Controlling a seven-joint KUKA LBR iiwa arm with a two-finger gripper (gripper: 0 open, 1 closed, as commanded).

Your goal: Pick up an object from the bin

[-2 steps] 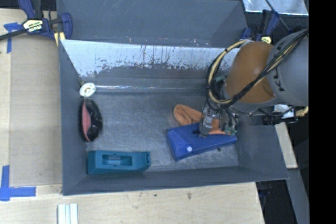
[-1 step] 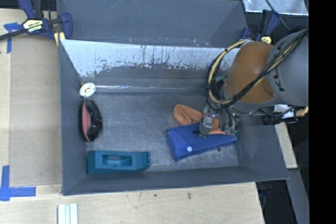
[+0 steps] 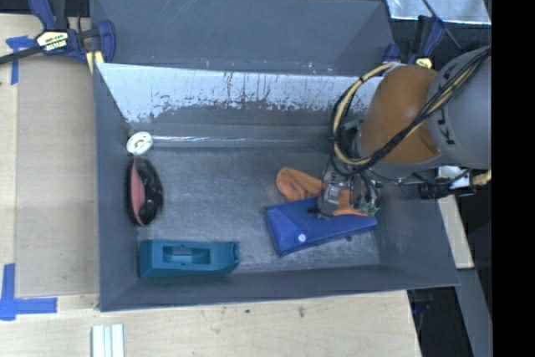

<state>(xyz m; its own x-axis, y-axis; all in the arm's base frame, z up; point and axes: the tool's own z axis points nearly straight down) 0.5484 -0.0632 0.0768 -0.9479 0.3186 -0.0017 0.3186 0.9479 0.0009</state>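
We are taking the blue wedge-shaped block (image 3: pixel 305 228), lying on the bin floor (image 3: pixel 226 180), as our reference for every position below.

Farthest left of the wedge, and higher in the camera view, a small white round piece (image 3: pixel 139 143) is resting at the foot of the far wall. Just below that piece, and equally well apart from the wedge, a black oval item with a pink face (image 3: pixel 143 191) is lying lengthwise. To the wedge's lower left, near it but not touching, a teal rectangular block (image 3: pixel 187 257) with a recessed top is sitting along the near wall.

Against the wedge's upper edge we are recording an orange-tan soft item (image 3: pixel 294 181), apparently crumpled cloth, touching or slightly overlapping it.

The jaws are sitting low in the bin over the wedge's upper right part, just where the soft item meets it. We cannot tell how far open they are, nor whether anything is between them. The arm's orange cover (image 3: pixel 401 117) is hanging above and to the right of the wedge.

We are judging the step in hand to be the approach to a grasp: both the wedge and the soft item are lying on the floor, unlifted. The next move, in our view, calls for settling on one of the two, closing firmly, and rising straight up. We are flagging that the wedge's sloping faces may slip and that the cloth may drag along.
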